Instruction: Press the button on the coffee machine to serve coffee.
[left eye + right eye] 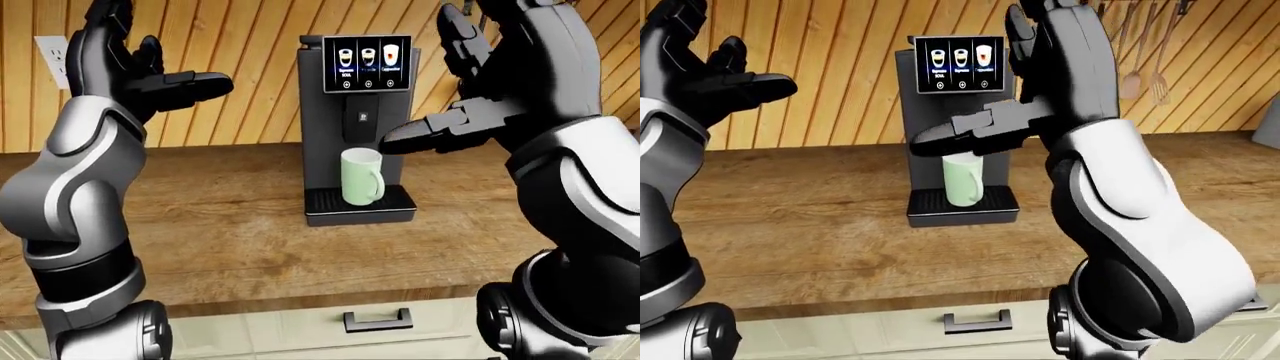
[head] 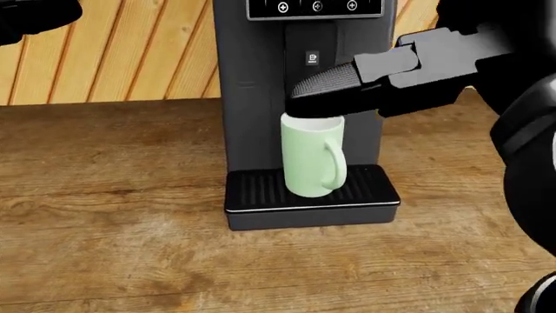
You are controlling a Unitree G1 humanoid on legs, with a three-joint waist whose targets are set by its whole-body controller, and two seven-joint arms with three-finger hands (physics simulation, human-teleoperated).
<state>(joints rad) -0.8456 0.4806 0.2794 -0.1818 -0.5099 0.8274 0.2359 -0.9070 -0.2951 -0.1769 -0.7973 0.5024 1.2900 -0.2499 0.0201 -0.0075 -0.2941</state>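
A dark grey coffee machine (image 1: 325, 142) stands on the wooden counter (image 1: 220, 240) against the plank wall. Its screen (image 1: 367, 63) shows three drinks with a round button under each. A pale green mug (image 1: 360, 176) stands upright on the drip tray (image 1: 360, 205) under the spout. My right hand (image 1: 440, 112) is open, the thumb (image 1: 410, 136) stretched level, high up and well short of the mug and the machine's face. My left hand (image 1: 150, 71) is open, raised high at the left, well away from the machine.
A wall socket (image 1: 50, 56) sits at the upper left. Wooden utensils (image 1: 1140, 67) hang on the wall to the right of the machine. A cream drawer with a dark handle (image 1: 378, 320) lies under the counter edge.
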